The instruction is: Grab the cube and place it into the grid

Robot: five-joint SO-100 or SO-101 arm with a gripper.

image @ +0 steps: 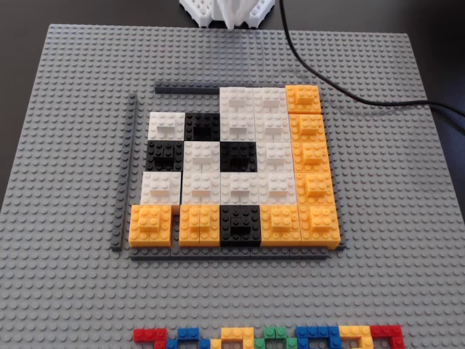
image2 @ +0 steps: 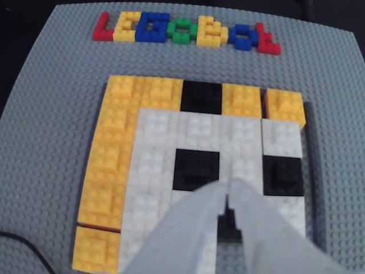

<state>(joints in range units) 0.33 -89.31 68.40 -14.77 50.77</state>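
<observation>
The grid (image: 236, 171) of white, black and orange blocks lies in the middle of the grey baseplate (image: 65, 145). Several white cubes (image: 236, 102) sit pressed into it, and I cannot tell which one is the task's cube. No white cube lies loose on the plate. In the wrist view my gripper (image2: 228, 194) hangs over the near rows of the grid (image2: 194, 171), shut, with its white fingers (image2: 188, 228) touching at the tips and nothing between them. The fixed view shows only my white fingertips and the white arm base (image: 229, 11) at the top edge.
A row of small coloured bricks (image: 269, 338) lines the plate's near edge in the fixed view. A black cable (image: 327, 80) crosses the upper right. A dark strip (image: 125, 174) lies apart to the grid's left. Bare studs (image: 182, 102) show at the grid's upper left corner.
</observation>
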